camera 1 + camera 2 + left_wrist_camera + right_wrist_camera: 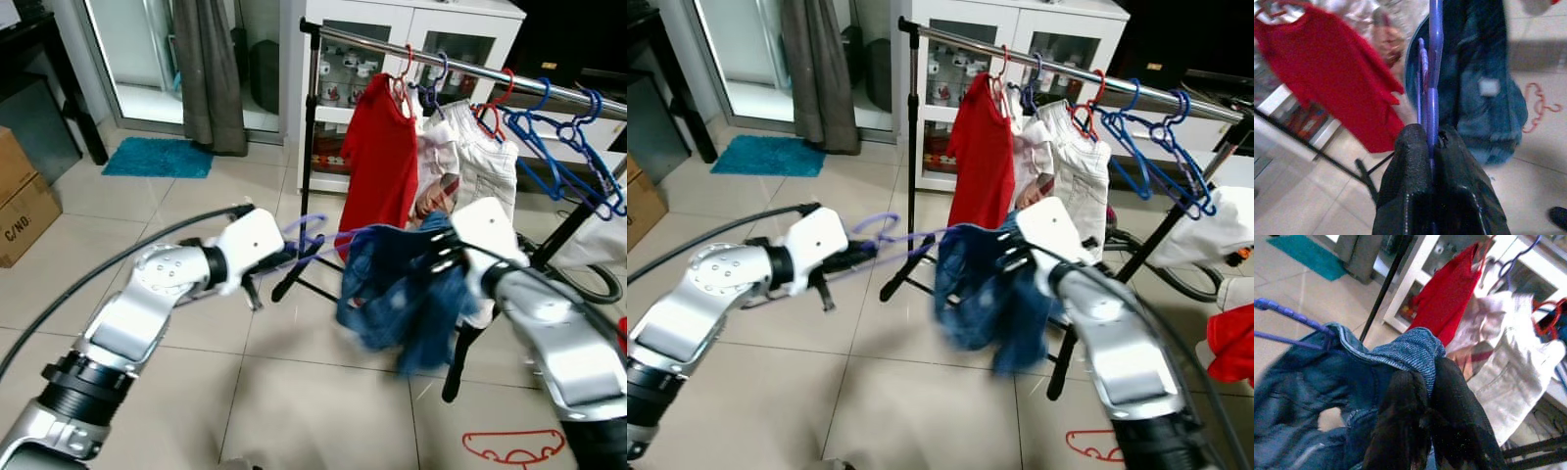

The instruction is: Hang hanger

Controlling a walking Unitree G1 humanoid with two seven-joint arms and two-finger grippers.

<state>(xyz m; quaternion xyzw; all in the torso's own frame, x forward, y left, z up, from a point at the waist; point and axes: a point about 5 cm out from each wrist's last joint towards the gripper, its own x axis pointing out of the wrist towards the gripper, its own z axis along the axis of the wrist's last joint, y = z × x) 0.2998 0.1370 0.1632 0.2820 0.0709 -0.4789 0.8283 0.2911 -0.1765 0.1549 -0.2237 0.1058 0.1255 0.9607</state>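
Right now I have the clothes rail standing beyond both claws, higher than either, its bar sloping off to my right. On it I count one red top, two white garments, and about three bare blue hangers further along; a red hanger lies on the tiles below my right arm.

Between the claws hangs the denim garment, draped on a purple hanger. That hanger's long axis runs roughly level from one claw across to the other. My left gripper is clamped tight on the hanger's body, fingers pinched narrow around the purple frame, with the hanger stretching away ahead of it. My right gripper pinches the waistband of the denim at the far shoulder.

By my judgement the left claw is the one that must carry the hook up and forward onto the bar, just left of the red top.
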